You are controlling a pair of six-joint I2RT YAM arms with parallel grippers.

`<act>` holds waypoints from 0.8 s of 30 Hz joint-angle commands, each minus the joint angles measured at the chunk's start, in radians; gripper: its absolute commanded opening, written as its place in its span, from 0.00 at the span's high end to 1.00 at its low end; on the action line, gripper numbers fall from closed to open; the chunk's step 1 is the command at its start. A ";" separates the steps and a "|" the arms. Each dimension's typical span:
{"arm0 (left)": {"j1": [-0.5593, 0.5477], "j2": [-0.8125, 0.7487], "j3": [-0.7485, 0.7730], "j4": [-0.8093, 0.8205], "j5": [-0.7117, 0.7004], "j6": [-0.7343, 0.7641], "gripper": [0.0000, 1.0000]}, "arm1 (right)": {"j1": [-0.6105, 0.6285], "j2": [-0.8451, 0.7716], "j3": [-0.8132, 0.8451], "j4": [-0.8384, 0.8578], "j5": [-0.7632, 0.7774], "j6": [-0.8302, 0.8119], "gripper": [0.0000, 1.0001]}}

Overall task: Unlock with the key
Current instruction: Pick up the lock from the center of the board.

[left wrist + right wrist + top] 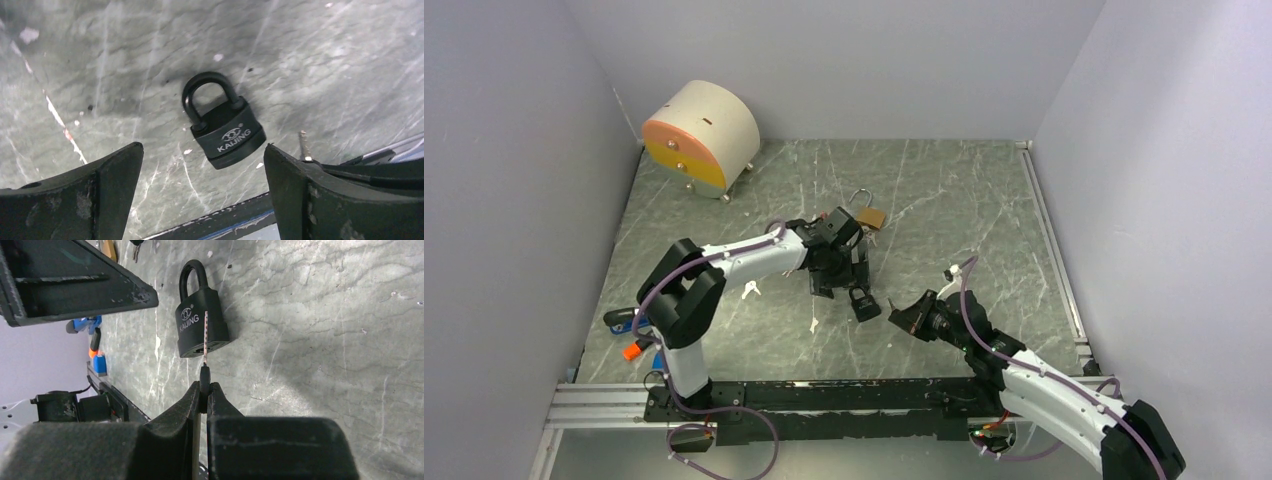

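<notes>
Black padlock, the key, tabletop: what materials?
Black padlock: matte black coating, likely plastic or rubber over metal; soft sheen, printed logo. Key: thin bare metal blade, pale and toothed. Table: grey-green marble-look surface, veined, scuffed; possibly laminate.

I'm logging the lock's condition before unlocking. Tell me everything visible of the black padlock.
The black padlock lies flat, face up, on the marbled table. Its matte body, plastic-looking, bears KAIJING in white under a small logo. The black shackle is shut, both legs seated in the body. Only the table touches it: the open left gripper hangs above, and the key pinched in the right gripper points at its bottom end, apart from it.
</notes>
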 commanded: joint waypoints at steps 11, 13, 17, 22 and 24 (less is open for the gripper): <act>-0.078 0.171 0.180 -0.165 -0.210 -0.253 0.06 | -0.001 -0.044 0.022 -0.074 0.066 0.007 1.00; -0.090 0.185 0.186 -0.189 -0.221 -0.279 0.06 | -0.002 -0.050 0.023 -0.076 0.072 0.011 1.00; -0.099 0.233 0.210 -0.264 -0.195 -0.326 0.08 | -0.002 -0.039 0.023 -0.076 0.079 0.017 1.00; -0.119 0.290 0.237 -0.279 -0.139 -0.322 0.14 | -0.002 -0.005 0.032 -0.098 0.072 0.022 1.00; -0.127 0.301 0.242 -0.293 -0.144 -0.318 0.22 | -0.002 -0.001 0.034 -0.101 0.069 0.023 1.00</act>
